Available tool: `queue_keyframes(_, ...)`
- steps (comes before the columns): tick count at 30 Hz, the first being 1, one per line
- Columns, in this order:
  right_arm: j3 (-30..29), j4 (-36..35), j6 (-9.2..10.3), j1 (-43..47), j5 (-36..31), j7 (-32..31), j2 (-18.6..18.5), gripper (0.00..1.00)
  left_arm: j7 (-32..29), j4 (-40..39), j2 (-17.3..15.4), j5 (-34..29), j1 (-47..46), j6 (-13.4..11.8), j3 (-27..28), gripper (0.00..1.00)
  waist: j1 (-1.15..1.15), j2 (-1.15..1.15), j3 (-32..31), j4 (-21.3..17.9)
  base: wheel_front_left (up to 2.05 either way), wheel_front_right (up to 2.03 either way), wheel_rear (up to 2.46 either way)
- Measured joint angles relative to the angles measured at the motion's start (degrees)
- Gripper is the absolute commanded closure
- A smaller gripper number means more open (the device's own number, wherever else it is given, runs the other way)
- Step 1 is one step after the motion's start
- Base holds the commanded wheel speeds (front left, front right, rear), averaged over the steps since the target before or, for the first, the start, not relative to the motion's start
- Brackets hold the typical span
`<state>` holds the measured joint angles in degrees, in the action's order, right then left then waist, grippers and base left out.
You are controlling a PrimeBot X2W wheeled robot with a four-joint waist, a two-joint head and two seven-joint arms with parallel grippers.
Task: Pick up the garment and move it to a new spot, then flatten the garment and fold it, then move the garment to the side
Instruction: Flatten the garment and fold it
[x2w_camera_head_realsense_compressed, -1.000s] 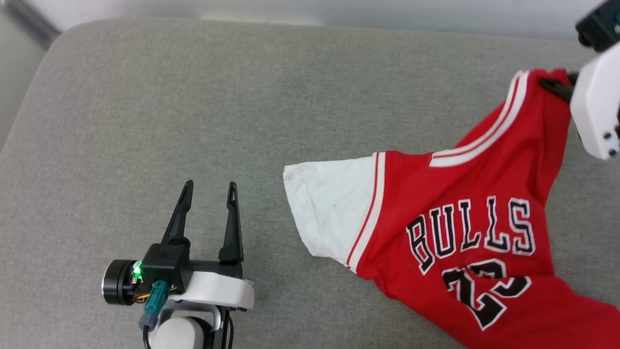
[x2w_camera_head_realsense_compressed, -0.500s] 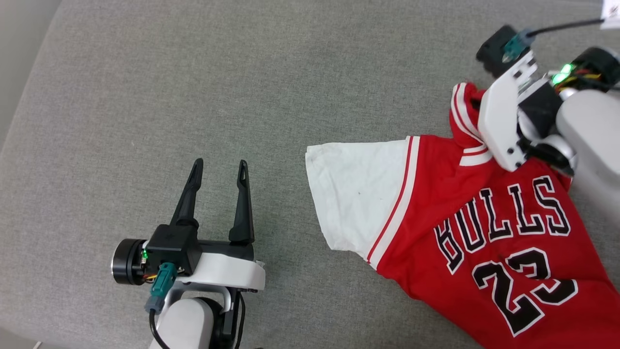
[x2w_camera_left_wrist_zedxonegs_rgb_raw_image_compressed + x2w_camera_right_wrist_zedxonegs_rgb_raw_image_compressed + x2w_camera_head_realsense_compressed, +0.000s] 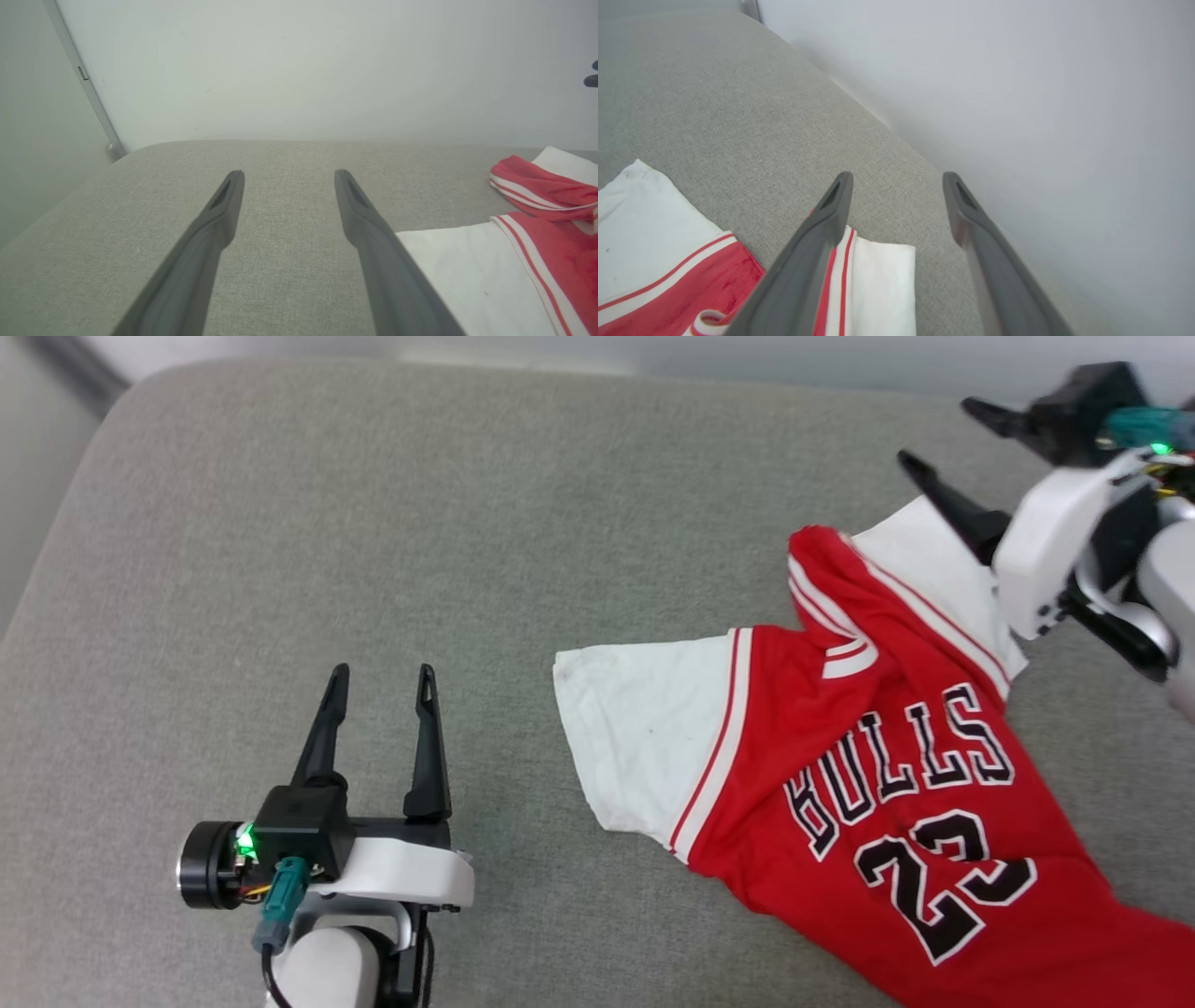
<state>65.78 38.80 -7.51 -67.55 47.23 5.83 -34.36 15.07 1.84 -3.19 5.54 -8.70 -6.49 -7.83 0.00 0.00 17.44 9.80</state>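
**Head view.** The garment [image 3: 896, 784] lies on the grey cushion [image 3: 373, 523] in the right half, print side up. One white sleeve is spread flat toward the left and the collar is bunched into a ridge. The other white sleeve is at the far side. The left gripper [image 3: 383, 672] is at lower left with its jaws apart and empty. It sits to the left of the flat sleeve with a strip of cushion between them. The right gripper [image 3: 938, 429] is at upper right, jaws wide and holding nothing. Its nearer finger overlaps the far sleeve; contact cannot be judged.

**Left wrist view.** The left gripper [image 3: 288, 173] has its fingers spread, with only cushion in the gap. The garment [image 3: 537, 261] lies to the right, its white sleeve edge passing behind the right-hand finger.

**Right wrist view.** The right gripper [image 3: 898, 175] is wide open with no cloth pinched. The garment [image 3: 668, 275] lies at lower left. The striped sleeve trim runs under the left-hand finger. A white sleeve corner lies on the cushion, showing low in the gap.
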Motion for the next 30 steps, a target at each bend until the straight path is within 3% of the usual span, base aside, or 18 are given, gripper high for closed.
queue_keyframes(2, -2.10, -0.47, 0.00, 1.66, -0.64, 4.26, -1.54, 0.00, 0.00, -0.34, -0.40, -0.48, 0.05, 0.43, 0.67, 0.00, 0.00, 0.00, -1.30, -0.79, 0.00, 0.00, 0.00)
queue_keyframes(3, -7.40, -1.41, 0.00, 4.50, -2.29, 8.08, -3.38, 0.00, 0.00, -0.75, -1.52, -0.82, -0.35, 1.12, 1.78, 0.00, 0.00, 0.00, -2.93, -2.16, 0.00, 0.00, 0.00)
queue_keyframes(6, -14.49, -3.52, 0.00, 8.67, -5.70, 9.10, -4.70, 0.00, 0.00, -0.83, -2.70, -0.66, -2.41, 2.59, 2.89, 0.00, 0.00, 0.00, -4.18, -3.69, 0.00, 0.00, 0.00)
queue_keyframes(9, -25.43, -9.37, 0.00, 15.04, -10.70, 9.23, -4.86, 0.00, 0.00, 0.48, -4.57, -0.64, -5.22, 4.42, 3.16, 0.00, 0.00, 0.00, -5.07, -5.23, 0.00, 0.00, 0.00)
queue_keyframes(10, -36.98, -16.02, 0.00, 23.88, -16.49, 9.26, -3.11, 0.00, -1.32, 2.58, -6.80, -0.64, -9.14, 6.70, 2.71, 0.00, 0.00, 0.00, -5.80, -6.59, 0.00, 0.00, 0.00)
queue_keyframes(15, -51.28, -26.53, 0.00, 38.95, -25.25, 9.26, 2.54, 0.00, -9.98, 5.43, -10.55, 0.24, -16.97, 10.92, 0.99, 0.00, 0.00, 0.00, -6.72, -8.48, 0.00, 0.00, 0.00)
queue_keyframes(18, -56.04, -31.50, 0.00, 45.81, -28.83, 9.10, 5.64, 0.00, -19.19, 7.34, -12.74, 1.88, -20.94, 12.87, -1.52, 0.00, 0.00, 0.00, -6.97, -9.46, 0.00, 0.00, 0.00)
queue_keyframes(22, -60.03, -37.90, 0.00, 51.30, -31.95, 7.44, 8.80, 0.00, -32.43, 8.77, -16.31, 7.12, -26.49, 13.66, -5.98, 0.00, 0.00, 0.00, -6.68, -10.71, 0.00, 0.00, 0.00)
queue_keyframes(30, -62.11, -45.19, 0.00, 54.80, -35.00, 4.17, 11.61, 0.00, -57.55, 8.20, -24.51, 25.98, -35.77, 13.85, -19.23, 0.00, 0.00, 0.00, -4.46, -12.91, 0.00, 0.00, 0.00)
